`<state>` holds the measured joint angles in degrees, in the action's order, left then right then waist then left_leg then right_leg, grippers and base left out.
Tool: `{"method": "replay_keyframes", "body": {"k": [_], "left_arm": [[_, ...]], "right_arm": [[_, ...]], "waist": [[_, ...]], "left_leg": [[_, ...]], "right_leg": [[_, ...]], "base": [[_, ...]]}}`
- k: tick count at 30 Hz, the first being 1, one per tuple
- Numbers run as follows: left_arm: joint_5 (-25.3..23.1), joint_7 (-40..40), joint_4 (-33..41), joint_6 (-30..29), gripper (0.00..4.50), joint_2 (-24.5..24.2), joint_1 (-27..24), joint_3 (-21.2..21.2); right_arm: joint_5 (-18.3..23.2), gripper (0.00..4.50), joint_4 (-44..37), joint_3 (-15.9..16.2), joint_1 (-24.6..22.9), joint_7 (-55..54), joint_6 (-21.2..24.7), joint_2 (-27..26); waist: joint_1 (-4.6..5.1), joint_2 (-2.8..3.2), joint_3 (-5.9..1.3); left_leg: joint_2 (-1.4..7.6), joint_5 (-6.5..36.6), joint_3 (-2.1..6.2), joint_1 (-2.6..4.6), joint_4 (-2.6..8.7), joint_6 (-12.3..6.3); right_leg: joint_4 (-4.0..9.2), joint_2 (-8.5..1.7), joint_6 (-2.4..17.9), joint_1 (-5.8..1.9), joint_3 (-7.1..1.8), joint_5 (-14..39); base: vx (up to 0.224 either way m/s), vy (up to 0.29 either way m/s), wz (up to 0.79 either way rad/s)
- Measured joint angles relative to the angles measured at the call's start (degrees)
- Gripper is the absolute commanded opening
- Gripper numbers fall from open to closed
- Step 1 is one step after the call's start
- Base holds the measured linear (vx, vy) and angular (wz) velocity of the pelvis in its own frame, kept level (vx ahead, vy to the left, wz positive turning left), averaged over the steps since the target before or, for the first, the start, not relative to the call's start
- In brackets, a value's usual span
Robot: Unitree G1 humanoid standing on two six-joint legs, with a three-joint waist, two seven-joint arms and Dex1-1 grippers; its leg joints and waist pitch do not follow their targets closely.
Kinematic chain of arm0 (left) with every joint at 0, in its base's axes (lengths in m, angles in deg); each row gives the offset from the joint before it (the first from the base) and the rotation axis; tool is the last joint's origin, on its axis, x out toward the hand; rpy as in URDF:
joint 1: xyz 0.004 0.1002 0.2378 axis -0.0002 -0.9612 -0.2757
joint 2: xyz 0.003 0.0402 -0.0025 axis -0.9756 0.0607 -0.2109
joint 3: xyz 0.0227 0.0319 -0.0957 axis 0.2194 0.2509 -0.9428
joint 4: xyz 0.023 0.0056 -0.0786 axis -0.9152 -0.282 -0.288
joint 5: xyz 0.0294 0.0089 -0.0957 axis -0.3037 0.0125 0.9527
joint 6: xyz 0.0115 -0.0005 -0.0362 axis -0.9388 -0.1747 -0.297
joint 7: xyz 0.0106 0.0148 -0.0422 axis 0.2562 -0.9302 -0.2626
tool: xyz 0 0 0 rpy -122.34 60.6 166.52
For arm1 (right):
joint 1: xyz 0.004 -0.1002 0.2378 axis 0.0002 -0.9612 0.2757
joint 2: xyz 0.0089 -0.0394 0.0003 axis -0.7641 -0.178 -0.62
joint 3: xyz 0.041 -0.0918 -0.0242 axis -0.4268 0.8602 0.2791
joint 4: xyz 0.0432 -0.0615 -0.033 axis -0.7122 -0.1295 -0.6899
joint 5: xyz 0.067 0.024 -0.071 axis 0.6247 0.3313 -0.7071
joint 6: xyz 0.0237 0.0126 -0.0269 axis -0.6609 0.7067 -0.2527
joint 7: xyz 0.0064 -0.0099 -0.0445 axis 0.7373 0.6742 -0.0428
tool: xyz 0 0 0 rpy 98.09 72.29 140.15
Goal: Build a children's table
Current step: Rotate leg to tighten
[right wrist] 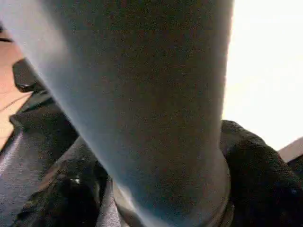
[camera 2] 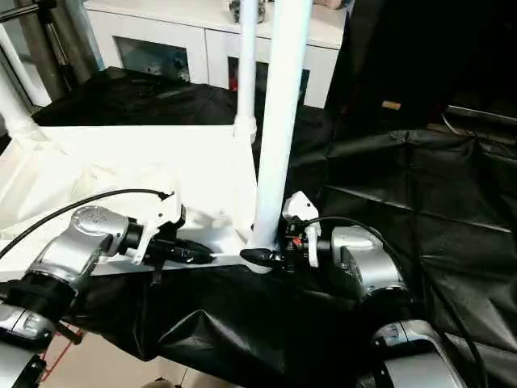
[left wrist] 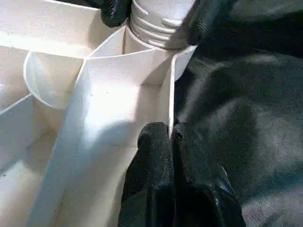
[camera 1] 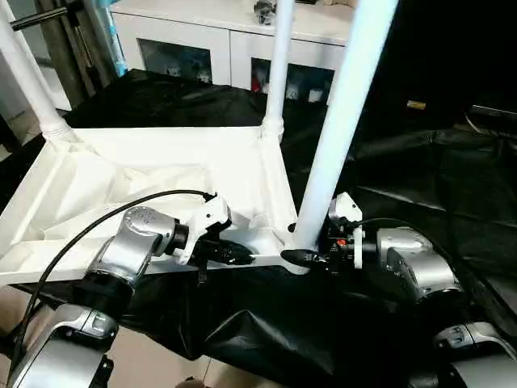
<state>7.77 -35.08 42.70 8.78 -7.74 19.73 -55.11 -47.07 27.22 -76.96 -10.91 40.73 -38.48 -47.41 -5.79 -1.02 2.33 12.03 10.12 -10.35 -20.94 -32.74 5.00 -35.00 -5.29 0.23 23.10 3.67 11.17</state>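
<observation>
The white table top lies upside down on a black cloth, ribs facing up. Two legs stand in its far sockets, one at the left and one at the far right corner. A third leg stands in the near right corner socket. My right gripper is closed around this leg's ridged base, with a black finger on each side. My left gripper is shut on the near rim of the table top, just left of that corner.
A white cabinet with glass doors stands behind the table. The black cloth spreads in folds to the right and hangs over the front edge. A black cable loops over my left forearm.
</observation>
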Motion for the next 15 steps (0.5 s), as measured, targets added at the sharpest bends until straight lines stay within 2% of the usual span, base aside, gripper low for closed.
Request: {"method": "replay_keyframes", "body": {"k": [4, 10, 12, 15], "left_arm": [[0.0, -0.22, 0.5, -0.26, 0.0, -0.09, -0.18, 0.06], [-0.06, 0.69, 0.71, -0.37, 0.0, 0.1, -0.33, 0.04], [-0.2, 2.57, 0.48, -0.36, 0.0, 0.61, -0.32, -0.08], [-1.37, 9.52, -2.84, -0.33, 0.0, 3.49, 1.33, -1.26]], "right_arm": [[-0.05, 2.77, -1.07, 0.03, -0.16, 0.18, 1.42, 0.04], [0.12, 2.72, -1.49, -0.14, -0.43, -1.22, 2.26, -0.59], [0.06, 2.72, -1.07, -0.73, -0.42, -3.91, 2.19, -1.18], [-0.72, 2.72, 3.23, -3.63, 1.52, -15.15, 0.94, -4.45]], "waist": [[0.0, -0.01, 0.0], [-0.01, -0.02, -0.01], [0.06, -0.02, -0.01], [0.69, -0.11, -0.01]], "left_leg": [[0.0, 0.0, -0.01, -0.01, 0.0, 0.0], [0.0, 0.0, -0.01, 0.0, -0.03, 0.0], [-0.01, 0.0, -0.01, 0.05, -0.05, 0.0], [-0.05, 0.01, 0.1, 0.43, -0.03, 0.03]], "right_leg": [[0.01, 0.0, 0.0, 0.01, 0.0, 0.0], [-0.01, 0.0, 0.0, 0.0, 0.0, 0.0], [-0.04, 0.0, 0.0, -0.03, -0.02, -0.01], [-0.05, -0.01, 0.05, -0.31, -0.06, -0.05]], "base": [[0.0, 0.0, 0.0], [0.0, 0.0, 0.0], [0.0, 0.0, 0.0], [0.0, 0.0, 0.0]]}}
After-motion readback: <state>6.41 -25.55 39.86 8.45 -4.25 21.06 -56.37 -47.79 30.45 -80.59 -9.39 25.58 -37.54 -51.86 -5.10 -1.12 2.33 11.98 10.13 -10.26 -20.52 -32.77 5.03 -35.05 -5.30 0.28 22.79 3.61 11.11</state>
